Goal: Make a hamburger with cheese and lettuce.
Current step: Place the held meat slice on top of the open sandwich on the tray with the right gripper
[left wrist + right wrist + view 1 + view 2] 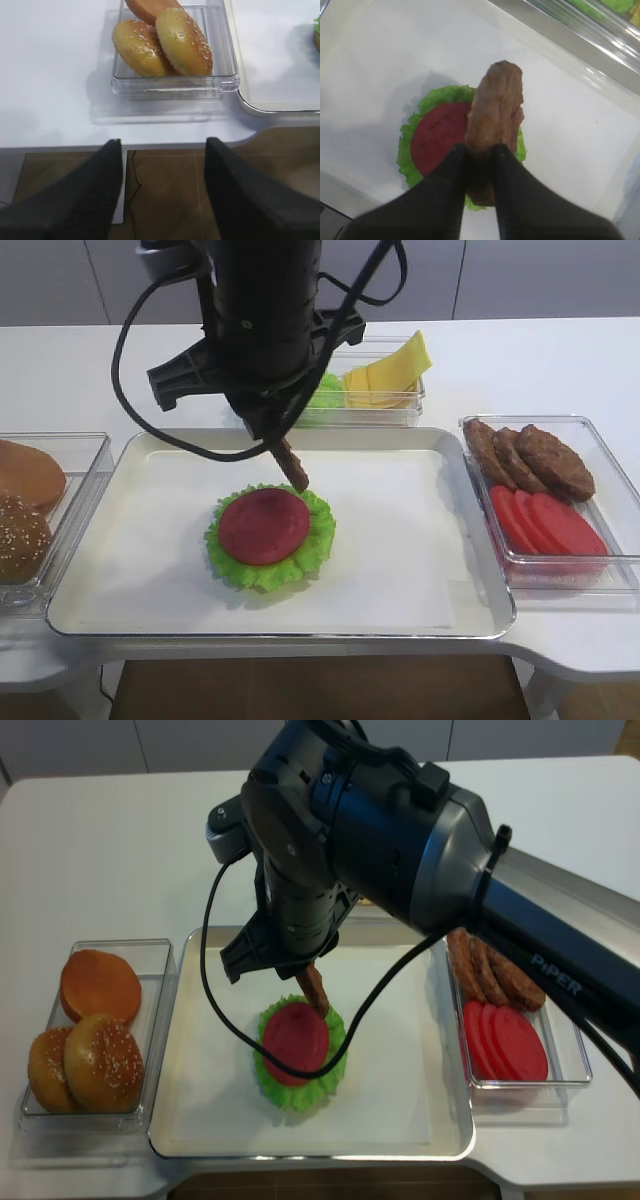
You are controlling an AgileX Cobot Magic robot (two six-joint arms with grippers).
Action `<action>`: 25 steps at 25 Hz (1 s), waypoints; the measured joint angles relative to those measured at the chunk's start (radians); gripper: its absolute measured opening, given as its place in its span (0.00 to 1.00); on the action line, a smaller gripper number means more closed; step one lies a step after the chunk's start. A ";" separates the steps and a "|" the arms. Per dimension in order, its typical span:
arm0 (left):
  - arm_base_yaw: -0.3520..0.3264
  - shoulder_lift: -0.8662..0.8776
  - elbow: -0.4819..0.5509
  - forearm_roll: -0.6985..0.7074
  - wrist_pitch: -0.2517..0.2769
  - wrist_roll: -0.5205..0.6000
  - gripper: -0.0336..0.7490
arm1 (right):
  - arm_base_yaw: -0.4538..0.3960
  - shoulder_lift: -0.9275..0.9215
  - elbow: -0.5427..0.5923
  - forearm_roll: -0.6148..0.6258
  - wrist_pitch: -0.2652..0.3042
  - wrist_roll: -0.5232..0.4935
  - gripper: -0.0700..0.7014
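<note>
clamped on a brown patty (495,120) held on edge, the right gripper (479,155) hangs just above the lettuce (270,548) and red slice (264,525) on the tray (420,570); left gripper (162,150) gapes empty off the table edge.

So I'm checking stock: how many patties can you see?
4. One is held on edge in the right pincer above the tomato slice; three overlap in the right bin, behind the tomatoes. More may be hidden beneath them.
</note>
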 joint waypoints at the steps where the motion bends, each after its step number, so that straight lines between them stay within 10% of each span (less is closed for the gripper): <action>1: 0.000 0.000 0.000 0.000 0.000 0.000 0.54 | 0.002 0.000 0.000 0.002 0.000 -0.002 0.27; 25: 0.000 0.000 0.000 0.000 0.000 0.000 0.54 | 0.002 -0.019 0.058 0.003 0.004 -0.037 0.27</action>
